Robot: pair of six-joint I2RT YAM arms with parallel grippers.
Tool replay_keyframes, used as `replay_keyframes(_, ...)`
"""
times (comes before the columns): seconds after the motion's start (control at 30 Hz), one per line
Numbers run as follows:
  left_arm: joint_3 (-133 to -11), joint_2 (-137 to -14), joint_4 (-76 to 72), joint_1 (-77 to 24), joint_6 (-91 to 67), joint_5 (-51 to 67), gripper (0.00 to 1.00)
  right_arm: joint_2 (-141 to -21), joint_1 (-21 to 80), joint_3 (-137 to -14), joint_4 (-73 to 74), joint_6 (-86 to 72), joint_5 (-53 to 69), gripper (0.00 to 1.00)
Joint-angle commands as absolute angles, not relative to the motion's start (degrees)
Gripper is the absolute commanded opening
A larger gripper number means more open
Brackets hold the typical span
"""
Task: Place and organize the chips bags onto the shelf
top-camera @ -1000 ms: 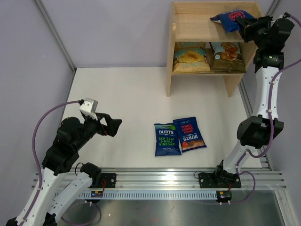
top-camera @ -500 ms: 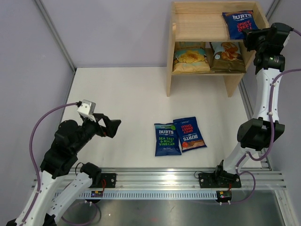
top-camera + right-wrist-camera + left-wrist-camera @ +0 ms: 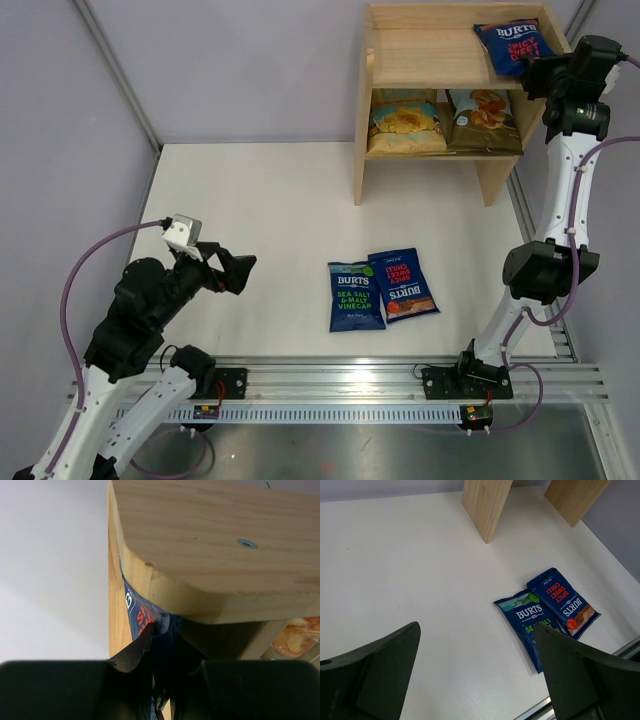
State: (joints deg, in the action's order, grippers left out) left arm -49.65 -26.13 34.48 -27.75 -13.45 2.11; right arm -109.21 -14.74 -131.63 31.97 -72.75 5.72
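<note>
The left jaws stand wide apart and hold nothing; the right jaws are drawn close on an edge of the top-tier BURTS bag [image 3: 512,45], as far as the wrist view shows.

From the top external camera, that bag lies flat at the right end of the upper tier of the shelf [image 3: 420,60], a little askew, with the right arm's head just beside its near right corner. On the lower tier the two tan bags [image 3: 406,122] [image 3: 482,118] lie side by side. The green-label BURTS bag [image 3: 355,296] and the red-label BURTS bag [image 3: 402,284] lie touching on the table [image 3: 260,220], well apart from the shelf. The left arm hovers over the table's near left part.

The left wrist camera looks between its spread fingers at both table bags, label up, with the shelf's feet beyond.

The right wrist camera sees the shelf's side panel [image 3: 215,555] close up and a blue strip of the bag [image 3: 142,617] running down between the narrow fingers.
</note>
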Motion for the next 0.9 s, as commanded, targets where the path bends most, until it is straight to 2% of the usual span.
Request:
replay_keyframes(0.0, -49.13, -25.75, 32.78, -28.04, -13.36, 1.14, 0.99, -111.27, -14.94, -137.37, 36.03, -72.86, 3.08, 0.22)
replay_keyframes(0.27, -49.13, -25.66, 32.87, -28.04, -13.36, 0.53, 0.99, -112.33, -13.72, -137.11, 34.37, -73.56, 2.64, 0.24)
replay_keyframes(0.53, -49.31, -25.66, 33.22, -28.12, -13.45, 0.53, 0.99, -109.87, -12.48, -136.84, 38.84, -71.64, -3.15, 0.46)
replay_keyframes(0.87, -49.48, -25.93, 33.13, -28.04, -13.62, 0.7, 0.99, -107.41, -13.36, -134.22, 43.86, -66.97, -4.22, 0.57)
